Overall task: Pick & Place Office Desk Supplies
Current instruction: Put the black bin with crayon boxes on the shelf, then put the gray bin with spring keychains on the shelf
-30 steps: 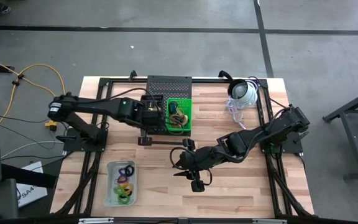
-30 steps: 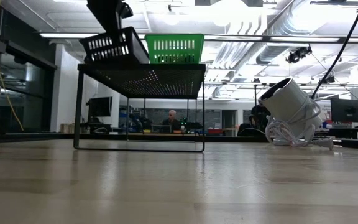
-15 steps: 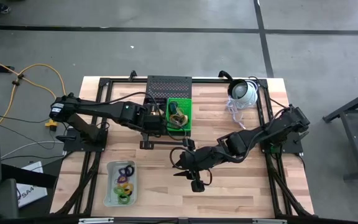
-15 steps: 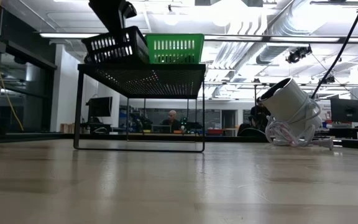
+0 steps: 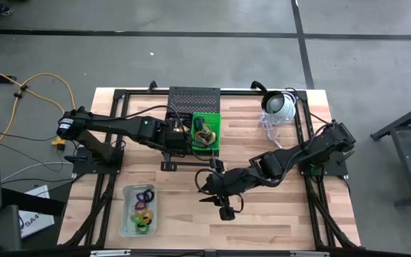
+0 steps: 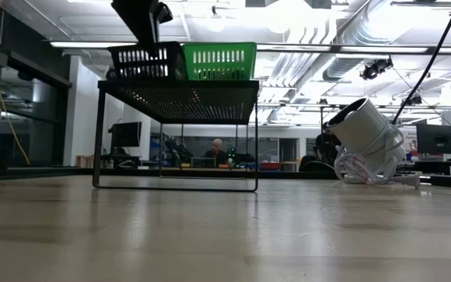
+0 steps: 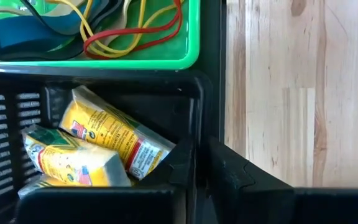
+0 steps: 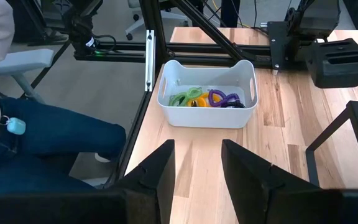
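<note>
Lower left of the top-down view there's the white bin (image 5: 126, 212) with the coloured loops (image 5: 142, 209) in it, sitting on the bench (image 5: 277, 221). Moving right, the left gripper (image 5: 179, 135) is right up against the near corner of the black basket (image 7: 104, 84) on the mesh shelf (image 5: 191, 96), upper middle of the frame. Honestly can't tell if its jaws are clamped on the basket wall or off it. The yellow packets (image 7: 104, 140) lie inside that basket, just past the jaws, and the rubber bands (image 7: 129, 28) are in the green basket (image 7: 104, 61) touching it. My worry: any sideways tug here could drag or tip the black basket off the shelf and dump the packets. Right gripper (image 8: 196, 165) hangs over bare bench at centre, jaws apart and empty, loops well away from it
</note>
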Available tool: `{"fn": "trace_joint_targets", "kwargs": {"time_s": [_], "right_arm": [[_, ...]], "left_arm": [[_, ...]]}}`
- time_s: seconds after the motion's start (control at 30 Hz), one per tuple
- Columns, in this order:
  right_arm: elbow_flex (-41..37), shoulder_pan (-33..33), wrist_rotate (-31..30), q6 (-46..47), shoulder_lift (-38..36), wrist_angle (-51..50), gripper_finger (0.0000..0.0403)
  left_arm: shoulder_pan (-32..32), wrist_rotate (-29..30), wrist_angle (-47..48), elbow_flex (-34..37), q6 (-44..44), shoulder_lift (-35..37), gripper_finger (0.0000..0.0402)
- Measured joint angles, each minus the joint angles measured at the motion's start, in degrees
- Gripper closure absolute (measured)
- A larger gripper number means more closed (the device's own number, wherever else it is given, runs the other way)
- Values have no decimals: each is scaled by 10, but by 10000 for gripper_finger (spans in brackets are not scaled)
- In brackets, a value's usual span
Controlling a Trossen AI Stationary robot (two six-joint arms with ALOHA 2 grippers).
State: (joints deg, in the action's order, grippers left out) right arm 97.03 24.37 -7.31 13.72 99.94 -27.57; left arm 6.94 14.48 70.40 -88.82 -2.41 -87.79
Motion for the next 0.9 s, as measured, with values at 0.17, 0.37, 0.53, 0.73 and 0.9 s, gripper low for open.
{"fn": "trace_joint_targets", "kwargs": {"time_s": [0.17,0.37,0.53,0.73,0.9], "right_arm": [[0,0,0,0,0,0,283],[0,0,0,0,0,0,283],[0,0,0,0,0,0,283],[0,0,0,0,0,0,283],[0,0,0,0,0,0,283]], "left_arm": [[0,0,0,0,2,0,363],[0,0,0,0,7,0,362],[0,0,0,-9,15,0,362],[0,1,16,-38,30,0,361],[0,1,28,-46,29,2,361]]}}
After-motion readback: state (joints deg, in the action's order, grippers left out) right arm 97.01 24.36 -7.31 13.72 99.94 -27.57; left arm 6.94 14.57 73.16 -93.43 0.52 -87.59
